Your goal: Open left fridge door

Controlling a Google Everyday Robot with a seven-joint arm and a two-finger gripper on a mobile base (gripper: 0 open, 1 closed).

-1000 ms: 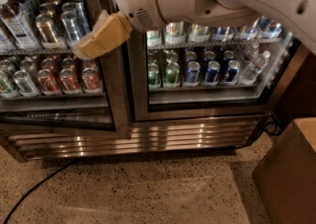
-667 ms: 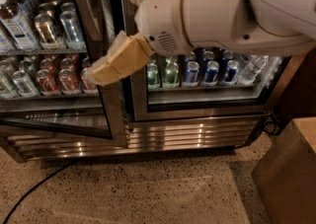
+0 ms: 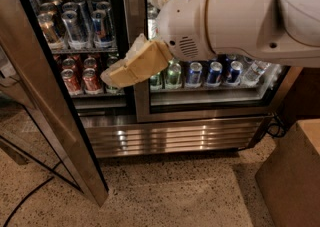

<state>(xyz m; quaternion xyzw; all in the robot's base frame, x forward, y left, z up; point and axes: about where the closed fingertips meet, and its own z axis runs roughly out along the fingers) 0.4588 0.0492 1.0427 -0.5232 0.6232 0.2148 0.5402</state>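
Arm point(image 3: 235, 16): white, bulky, fills the upper right and reaches in from the right edge across the closed right door point(image 3: 141, 98).

Left fridge door point(image 3: 55, 111): open, standing out from the cabinet at the left of the view. Its long axis is upright. In the picture the wide brushed-steel stile slants from the top left corner down to the floor point(image 3: 175, 196), bottom end nearest the middle. A dark gasket runs along the stile's right edge. The glass pane lies to the left of the stile, with speckled floor showing through it. The door's plane is turned away from the opening, so the left compartment is uncovered.

Steel base grille point(image 3: 175, 136): horizontal slats under both compartments.

Brown box-like block point(image 3: 295, 171): lower right, on the floor, apart from the fridge.

Gripper point(image 3: 111, 77): tan wedge at the arm's end, pointing down and to the left. It sits in front of the centre post, with its tip over the open left compartment. The fingers point(image 3: 140, 63) are wide open with nothing between them. It is not touching the open door and is well apart from its stile.

Silver and blue cans point(image 3: 80, 21): upper shelf of the open compartment. Red cans point(image 3: 75, 78): shelf below, just left of the gripper tip.

Green and blue cans point(image 3: 210, 73): behind the right door's glass, under the arm.

Black cable point(image 3: 25, 202): on the floor, lower left.
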